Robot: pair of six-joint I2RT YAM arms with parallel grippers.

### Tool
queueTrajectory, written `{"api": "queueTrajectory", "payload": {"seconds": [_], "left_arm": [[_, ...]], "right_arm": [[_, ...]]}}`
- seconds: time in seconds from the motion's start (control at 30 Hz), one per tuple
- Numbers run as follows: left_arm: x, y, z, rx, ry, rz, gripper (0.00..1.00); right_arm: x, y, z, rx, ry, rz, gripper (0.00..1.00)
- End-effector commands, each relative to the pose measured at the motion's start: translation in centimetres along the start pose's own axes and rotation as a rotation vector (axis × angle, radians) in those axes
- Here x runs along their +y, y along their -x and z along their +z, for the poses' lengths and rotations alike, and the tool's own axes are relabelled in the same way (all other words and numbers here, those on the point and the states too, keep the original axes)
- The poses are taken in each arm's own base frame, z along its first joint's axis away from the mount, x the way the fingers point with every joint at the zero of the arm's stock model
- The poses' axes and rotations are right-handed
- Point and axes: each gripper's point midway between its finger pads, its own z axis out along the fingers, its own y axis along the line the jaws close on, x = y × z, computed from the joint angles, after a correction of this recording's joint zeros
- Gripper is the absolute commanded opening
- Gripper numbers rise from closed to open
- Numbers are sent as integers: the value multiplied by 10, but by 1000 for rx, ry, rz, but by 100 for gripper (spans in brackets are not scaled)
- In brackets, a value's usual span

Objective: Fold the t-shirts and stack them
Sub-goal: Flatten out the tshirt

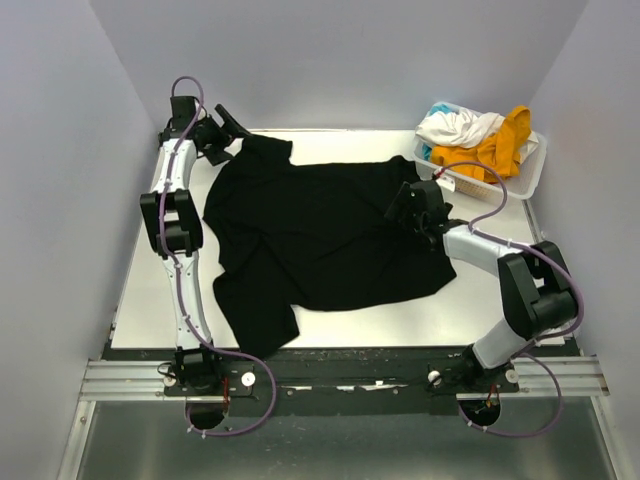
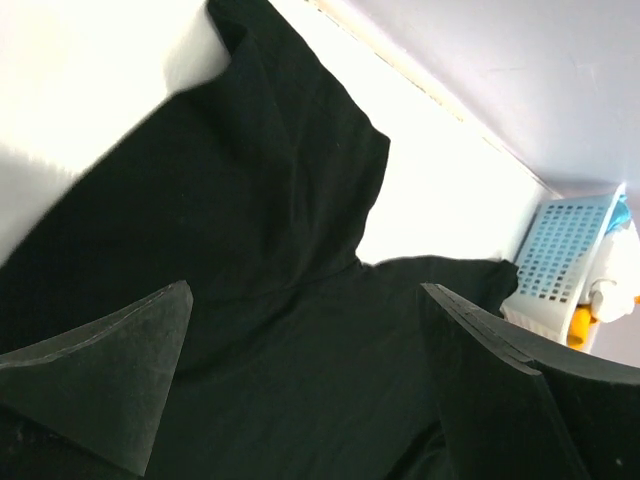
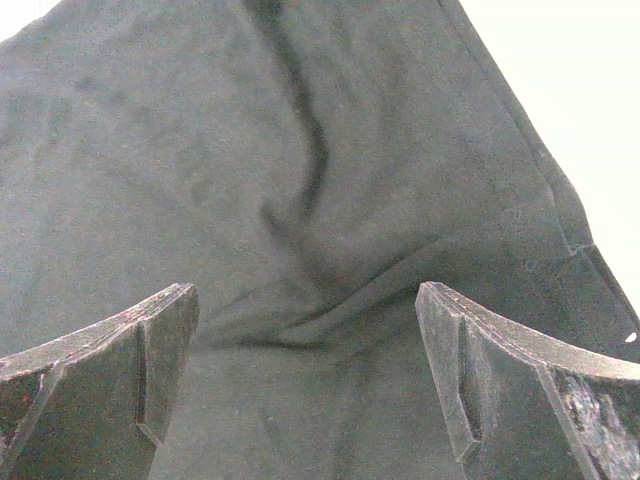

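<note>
A large black t-shirt (image 1: pixel 320 235) is lying spread across the white worktop (image 1: pixel 150 310). The left tool (image 2: pixel 305 288) is hovering wide open and empty over the shirt's far-left corner. The right tool (image 3: pixel 307 290) is doing likewise at the shirt's right edge.

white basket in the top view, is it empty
No, a white t-shirt and a mustard-yellow t-shirt are piled inside the white basket.
</note>
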Motion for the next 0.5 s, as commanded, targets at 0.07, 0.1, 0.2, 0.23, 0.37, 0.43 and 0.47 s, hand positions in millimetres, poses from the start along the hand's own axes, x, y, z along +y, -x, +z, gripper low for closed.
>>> {"api": "queueTrajectory", "payload": {"seconds": [0.07,0.1,0.2,0.23,0.37,0.43,0.47], "left_arm": [[-118,-8,-126,-182,-8,326,99],[-117,-23,-135,-175,23,342,99],[-111,-63,-163,-148,84,325,99],[-97,-79,-166,-119,111,293,99],[-80,-155,-176,-34,144,284,99],[-71,-189,-178,0,153,284,99],[-66,-209,-177,32,141,284,99]], "right_arm": [[15,22,-25,-64,103,-11,100],[13,20,-28,-61,112,-15,100],[10,9,-38,-32,134,-8,100],[9,6,-42,-25,149,-3,100],[5,-8,-56,3,186,13,100],[2,-14,-61,15,197,19,100],[-1,-19,-63,23,199,20,100]]}}
